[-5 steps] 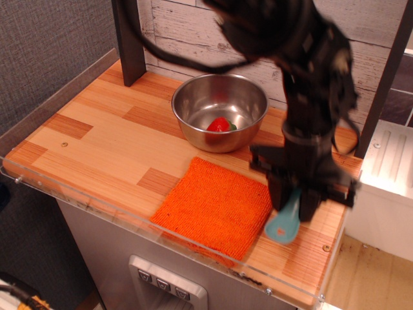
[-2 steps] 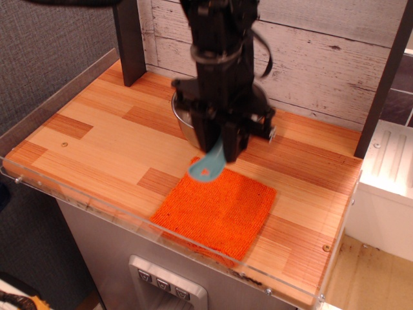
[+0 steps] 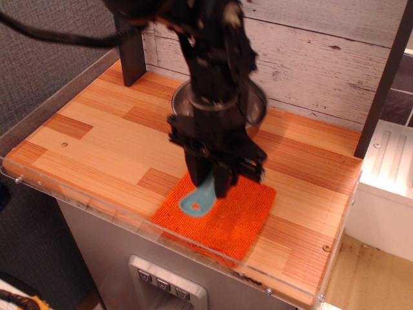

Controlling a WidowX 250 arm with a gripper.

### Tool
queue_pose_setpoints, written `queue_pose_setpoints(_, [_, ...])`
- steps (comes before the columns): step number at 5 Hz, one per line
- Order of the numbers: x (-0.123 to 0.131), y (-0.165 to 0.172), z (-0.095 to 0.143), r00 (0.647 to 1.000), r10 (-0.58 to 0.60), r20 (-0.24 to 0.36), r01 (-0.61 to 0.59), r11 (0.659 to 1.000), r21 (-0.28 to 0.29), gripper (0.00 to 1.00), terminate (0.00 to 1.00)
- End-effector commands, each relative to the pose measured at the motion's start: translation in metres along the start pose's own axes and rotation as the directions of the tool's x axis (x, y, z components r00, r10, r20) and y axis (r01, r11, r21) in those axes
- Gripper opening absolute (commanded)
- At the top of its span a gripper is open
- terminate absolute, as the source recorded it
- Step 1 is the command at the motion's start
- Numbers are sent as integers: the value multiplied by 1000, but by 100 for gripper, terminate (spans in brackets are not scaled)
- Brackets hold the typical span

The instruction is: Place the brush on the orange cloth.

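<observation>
The orange cloth lies flat near the table's front edge, partly covered by my arm. My black gripper hangs over its left part, shut on the teal brush. The brush hangs handle end down, its hole showing, low over or touching the cloth; I cannot tell which. The brush's bristled head is hidden between the fingers.
A steel bowl stands behind the cloth, mostly hidden by my arm. A dark post stands at the back left. A clear plastic lip runs along the front edge of the wooden table. A white plank wall is behind.
My gripper carried the brush from the table's right side, past the bowl's front, then forward and down over the left part of the orange cloth.
</observation>
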State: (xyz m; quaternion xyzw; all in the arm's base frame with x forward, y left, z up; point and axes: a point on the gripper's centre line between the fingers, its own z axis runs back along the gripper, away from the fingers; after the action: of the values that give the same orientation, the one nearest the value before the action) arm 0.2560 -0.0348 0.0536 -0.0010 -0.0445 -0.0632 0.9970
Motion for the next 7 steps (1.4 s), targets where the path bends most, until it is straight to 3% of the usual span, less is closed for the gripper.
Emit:
queue_pose_setpoints(1, [2, 6, -18, 998, 62, 9, -63, 997, 53, 0, 0])
queue_pose_setpoints(2, [0, 10, -21, 997, 74, 4, -74, 995, 62, 0, 0])
queue_pose_setpoints(3, [0, 10, -21, 998, 58, -6, -58, 996, 68, 100, 0])
queue_pose_setpoints(5, [0, 10, -13, 998, 58, 7, -58, 997, 57, 100, 0])
queue_pose_setpoints(7, [3, 38, 28, 997, 62, 56, -62, 998, -10, 100, 0])
